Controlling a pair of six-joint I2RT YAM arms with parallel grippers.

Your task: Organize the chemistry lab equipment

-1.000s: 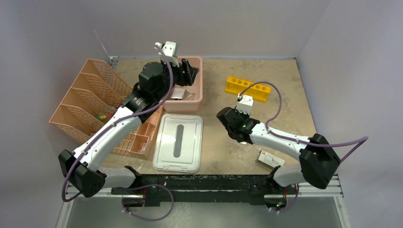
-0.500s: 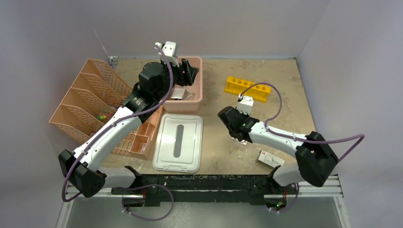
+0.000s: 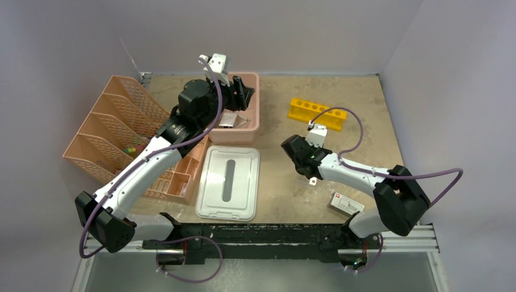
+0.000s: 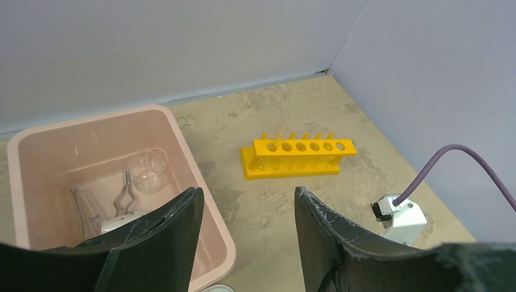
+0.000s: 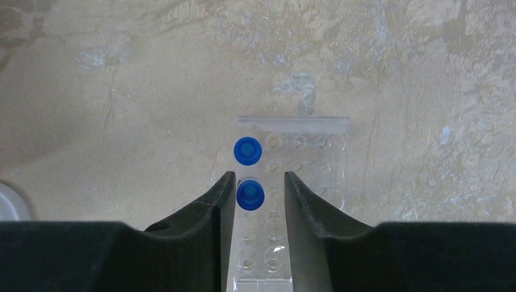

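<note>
In the right wrist view, a clear holed vial rack [image 5: 304,182] lies on the table with two blue-capped vials [image 5: 247,150] standing in it. My right gripper [image 5: 256,180] is open and hovers right over the rack, with the nearer blue cap [image 5: 249,195] between its fingers, close to the left finger. In the top view this gripper [image 3: 308,173] is mid-table. My left gripper [image 4: 246,201] is open and empty above the right rim of the pink tub [image 4: 207,201], which holds wire tongs [image 4: 123,193] and a round clear dish [image 4: 148,170]. The yellow holed tube rack [image 4: 298,155] stands beyond.
The white tub lid [image 3: 228,182] lies flat in front of the pink tub [image 3: 252,125]. The peach mesh organizer [image 3: 122,137] fills the left side. A small white box [image 3: 346,204] lies near the right arm's base. The yellow rack [image 3: 316,114] stands at the back right.
My right arm's elbow has swung left and its gripper has shifted slightly over the clear rack. The left arm has not moved.
</note>
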